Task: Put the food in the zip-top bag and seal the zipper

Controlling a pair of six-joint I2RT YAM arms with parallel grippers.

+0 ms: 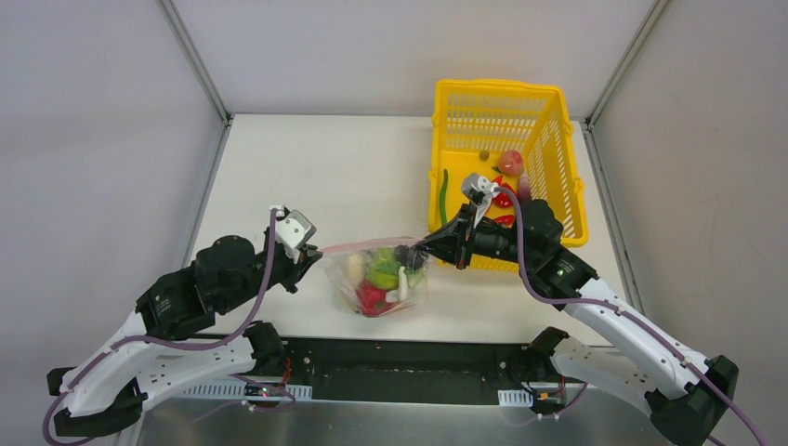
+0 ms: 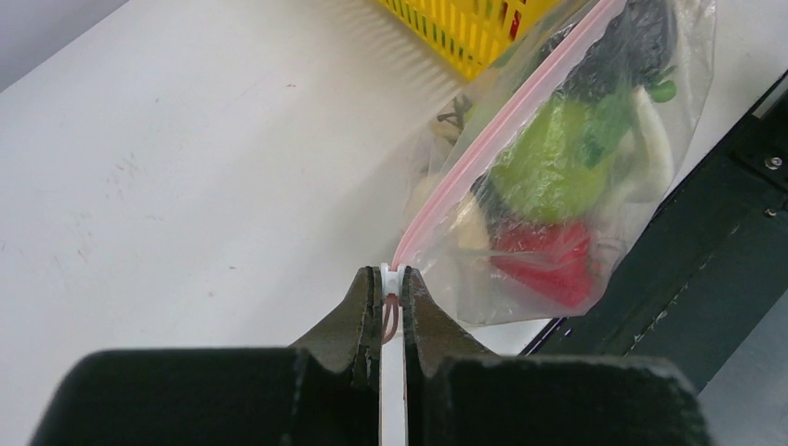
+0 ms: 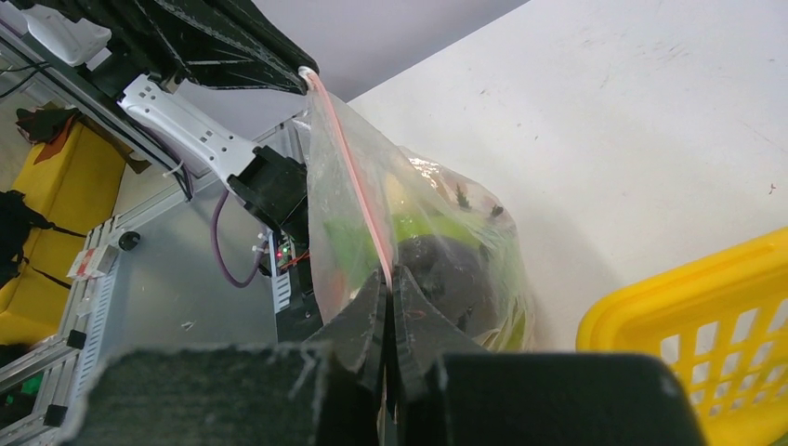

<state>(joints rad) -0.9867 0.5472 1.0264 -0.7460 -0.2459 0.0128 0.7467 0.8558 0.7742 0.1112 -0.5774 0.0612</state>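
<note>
The clear zip-top bag [image 1: 376, 279] hangs stretched between both grippers just above the table's near edge. Food sits inside it: a green piece [image 2: 558, 158], a red piece [image 2: 548, 265], a white piece and a dark piece [image 3: 446, 269]. The pink zipper [image 2: 492, 139] runs taut along the bag's top edge. My left gripper [image 2: 390, 277] is shut on the white slider at the zipper's left end. At the opposite end, my right gripper [image 3: 388, 277] is shut on the pink strip [image 3: 353, 177].
A yellow slotted basket [image 1: 502, 121] stands at the back right, just behind the right arm, with a few toy pieces in it, among them a round red one [image 1: 510, 163] and a green pod [image 1: 444, 195]. A black rail runs along the near edge.
</note>
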